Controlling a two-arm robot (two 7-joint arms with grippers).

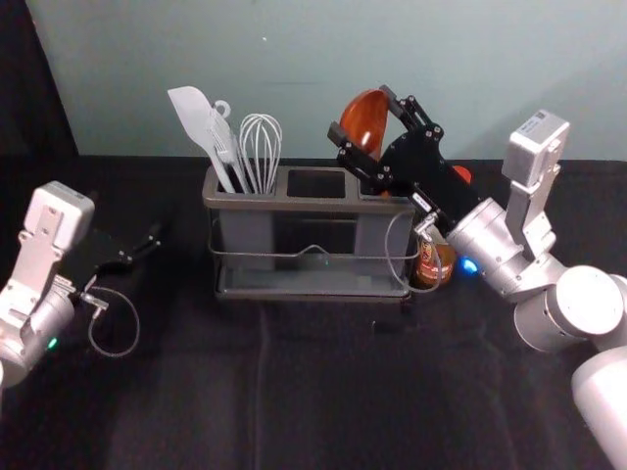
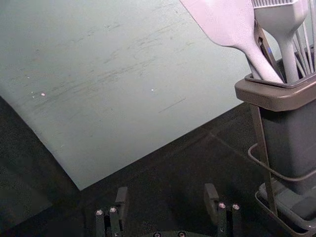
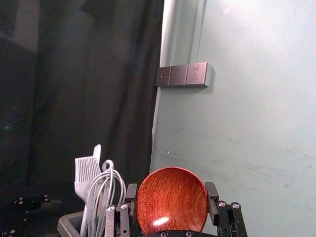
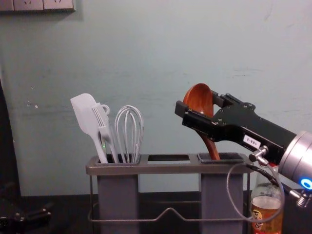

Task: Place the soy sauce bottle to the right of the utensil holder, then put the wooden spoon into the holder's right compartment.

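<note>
Soy sauce bottle (image 4: pixel 266 215) stands at the utensil holder's (image 4: pixel 168 169) three o'clock, seemingly done; right hand (image 1: pixel 362 111), at one o'clock, grips the wooden spoon (image 4: pixel 198 99) with its handle in the right compartment (image 4: pixel 222 190), leaving release; left hand (image 2: pixel 166 200) gapes at nine.

Kitchen tools stand grouped before a pale green wall (image 4: pixel 234 48).
A white spatula (image 4: pixel 84 113) tilts to the left in the chest view, a pale bristled brush (image 4: pixel 102 120) just beside it and a wire whisk (image 4: pixel 129 134) at the right of the group. Dark cloth (image 1: pixel 196 392) covers the table; elsewhere, a row of wall sockets (image 3: pixel 182 75) is mounted near a black curtain (image 3: pixel 94 89).
</note>
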